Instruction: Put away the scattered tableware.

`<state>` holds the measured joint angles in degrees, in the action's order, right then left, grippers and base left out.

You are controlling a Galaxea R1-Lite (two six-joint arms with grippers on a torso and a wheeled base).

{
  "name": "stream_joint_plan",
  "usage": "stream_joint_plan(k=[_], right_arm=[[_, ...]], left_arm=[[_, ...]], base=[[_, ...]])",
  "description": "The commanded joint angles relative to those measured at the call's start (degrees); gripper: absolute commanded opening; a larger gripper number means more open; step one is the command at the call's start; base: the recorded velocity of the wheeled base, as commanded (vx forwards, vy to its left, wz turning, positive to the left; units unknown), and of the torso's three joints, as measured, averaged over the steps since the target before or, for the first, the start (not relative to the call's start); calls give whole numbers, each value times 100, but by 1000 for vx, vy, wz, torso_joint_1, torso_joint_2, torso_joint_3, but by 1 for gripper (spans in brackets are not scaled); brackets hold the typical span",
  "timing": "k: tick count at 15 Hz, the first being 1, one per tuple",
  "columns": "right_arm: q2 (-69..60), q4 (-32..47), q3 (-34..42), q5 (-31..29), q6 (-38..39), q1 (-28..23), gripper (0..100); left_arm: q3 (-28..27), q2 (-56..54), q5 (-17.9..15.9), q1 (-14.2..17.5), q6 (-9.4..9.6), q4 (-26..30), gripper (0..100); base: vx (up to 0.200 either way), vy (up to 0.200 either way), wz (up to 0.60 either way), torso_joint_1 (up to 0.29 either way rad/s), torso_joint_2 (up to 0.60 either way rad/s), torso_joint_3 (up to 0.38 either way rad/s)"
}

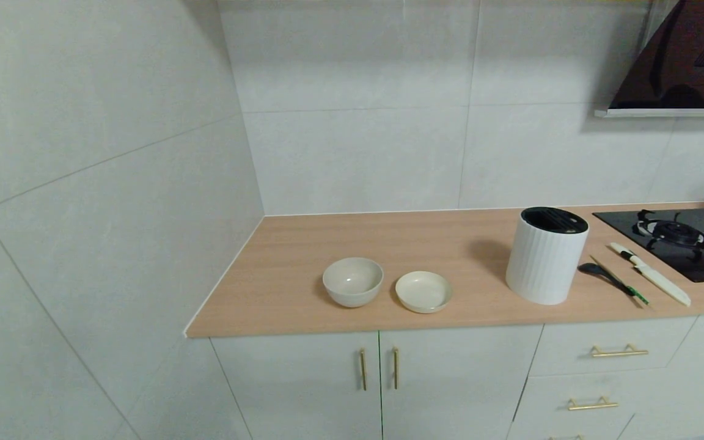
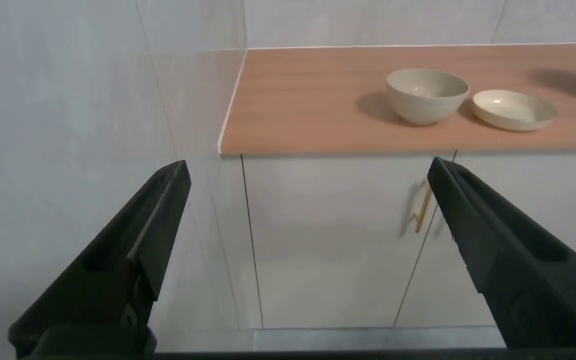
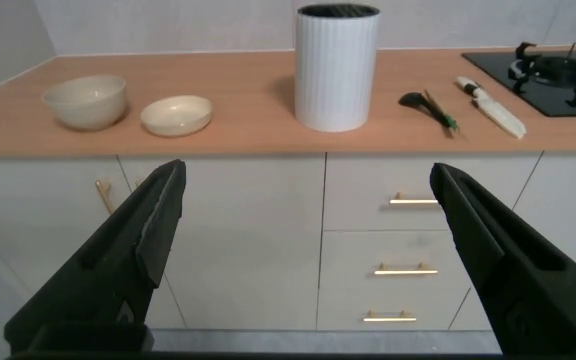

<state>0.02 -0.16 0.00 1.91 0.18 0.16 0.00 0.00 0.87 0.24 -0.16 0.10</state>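
Observation:
On the wooden counter (image 1: 450,235) sit a deep cream bowl (image 1: 352,280) (image 2: 427,94) (image 3: 85,101) and, beside it, a shallow cream dish (image 1: 423,291) (image 2: 514,109) (image 3: 176,114). A white ribbed utensil holder (image 1: 546,255) (image 3: 337,66) stands further along. Beyond it lie a black spoon with a green handle end (image 1: 612,280) (image 3: 428,106) and a white-bladed knife (image 1: 650,273) (image 3: 489,106). My left gripper (image 2: 303,170) is open, held low in front of the cabinet, well short of the bowl. My right gripper (image 3: 303,170) is open too, facing the drawers below the holder.
A gas hob (image 1: 682,235) (image 3: 548,75) is set into the counter's right end under a dark hood (image 1: 682,61). A tiled wall (image 1: 83,183) closes off the left side. Cabinet doors (image 1: 379,379) and drawers with brass handles (image 1: 618,351) (image 3: 413,200) lie below.

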Motion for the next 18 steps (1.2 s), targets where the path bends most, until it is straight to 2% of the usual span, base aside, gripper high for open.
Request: stream_joint_plan(k=[1,9,18], right_arm=[[-2,-2,0,2,-1,2,100],[-2,-2,0,2,-1,-7,100],[-2,-2,0,2,-1,2,100]], left_arm=[[0,0,1,2,-2,-1,100],[0,0,1,2,-2,-1,100],[0,0,1,2,-2,-1,100]], base=[[0,0,0,-163,354,183],[0,0,0,-177,380,205],[0,0,0,-242,538,293]])
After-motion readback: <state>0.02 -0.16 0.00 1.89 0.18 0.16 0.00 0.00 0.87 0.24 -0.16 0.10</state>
